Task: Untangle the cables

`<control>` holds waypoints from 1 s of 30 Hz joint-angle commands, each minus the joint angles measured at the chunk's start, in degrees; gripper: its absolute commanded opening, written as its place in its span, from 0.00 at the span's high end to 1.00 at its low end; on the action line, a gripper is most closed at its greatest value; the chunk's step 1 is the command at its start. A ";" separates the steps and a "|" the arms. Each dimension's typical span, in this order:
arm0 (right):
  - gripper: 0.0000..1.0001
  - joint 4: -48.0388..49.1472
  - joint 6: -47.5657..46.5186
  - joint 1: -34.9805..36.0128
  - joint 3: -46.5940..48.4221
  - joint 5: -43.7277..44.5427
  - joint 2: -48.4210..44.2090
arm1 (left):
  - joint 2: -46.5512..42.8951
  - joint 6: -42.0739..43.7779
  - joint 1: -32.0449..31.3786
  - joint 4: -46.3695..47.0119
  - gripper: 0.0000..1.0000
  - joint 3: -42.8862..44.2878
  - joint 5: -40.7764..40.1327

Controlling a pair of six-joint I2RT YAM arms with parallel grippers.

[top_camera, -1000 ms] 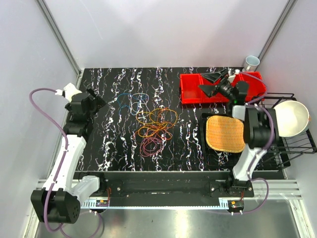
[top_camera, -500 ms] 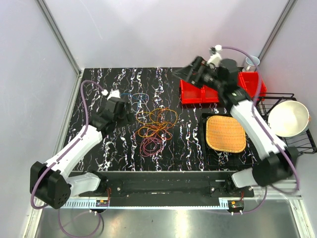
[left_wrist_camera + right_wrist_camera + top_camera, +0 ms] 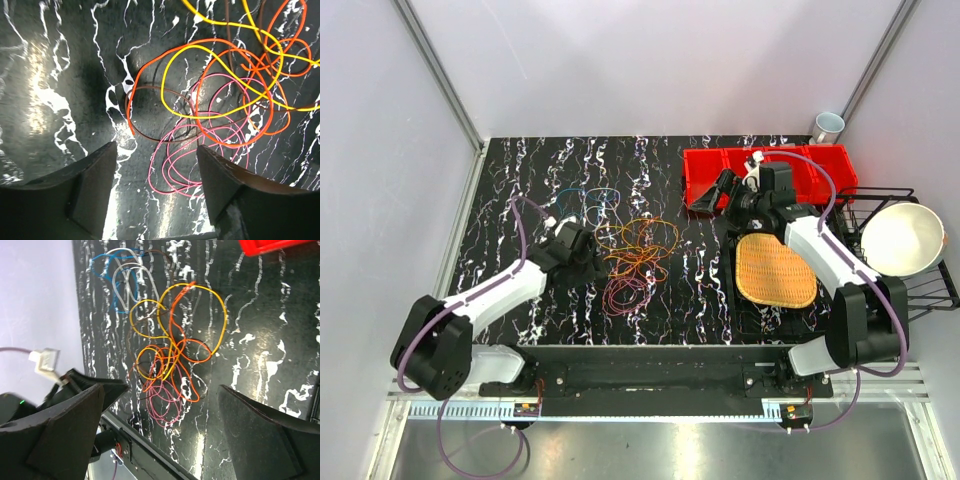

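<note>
From above, the cables were seen tangled on the surface, just right of the nearer left end effector. At its wrist, jaws were shown parted, empty, over pink loops. The right end effector was pictured wide open, empty.

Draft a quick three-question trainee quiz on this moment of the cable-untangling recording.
1. True or false: the woven mat lies inside the red bins.
2. In its own wrist view, which cable lies closest to the gap of the left claw? A blue, B pink, C white.
3. Short answer: what sits in the wire rack at the table's right edge?

Key
1. False: it lies on the dark tray in front of them.
2. B, the pink cable.
3. A white bowl.
</note>
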 commanded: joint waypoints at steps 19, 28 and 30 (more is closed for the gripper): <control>0.00 1.94 -2.58 0.45 0.00 -5.11 -3.15 | 8.61 -13.76 -0.92 16.13 0.53 -3.22 -2.81; 0.01 2.29 -2.49 0.88 -0.35 -6.52 -2.45 | 10.64 -16.49 -1.62 15.87 0.62 -2.60 -5.00; 0.01 2.29 -2.67 0.97 -0.44 -6.34 -2.36 | 10.64 -16.32 -1.80 15.61 0.64 -2.69 -5.88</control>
